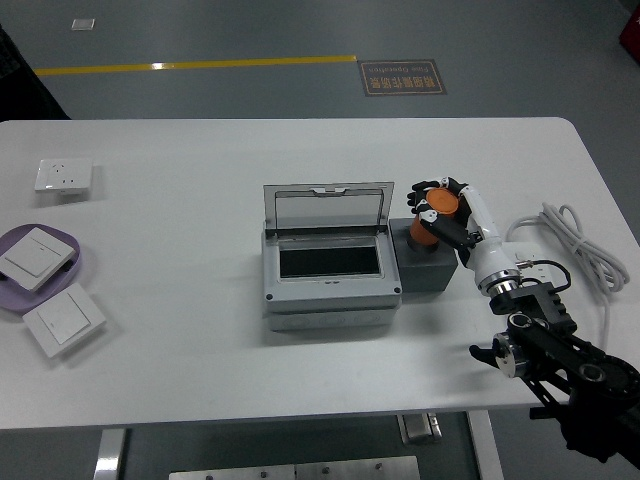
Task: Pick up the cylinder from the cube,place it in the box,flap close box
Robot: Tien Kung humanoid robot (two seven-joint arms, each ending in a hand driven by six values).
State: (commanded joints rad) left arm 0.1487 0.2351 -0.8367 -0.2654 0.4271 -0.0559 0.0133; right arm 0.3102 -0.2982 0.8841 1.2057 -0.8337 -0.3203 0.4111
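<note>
Fingers (432, 212) of my right hand (452, 215) are wrapped round the orange plastic cylinder (434, 218), over the dark grey cube (425, 268) beside the open grey lidded box (330, 268), mid-bench (180, 340).

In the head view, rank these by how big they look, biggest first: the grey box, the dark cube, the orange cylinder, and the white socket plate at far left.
1. grey box
2. dark cube
3. white socket plate
4. orange cylinder, partly hidden by the right hand, so its rank against the plate is unsure.
</note>
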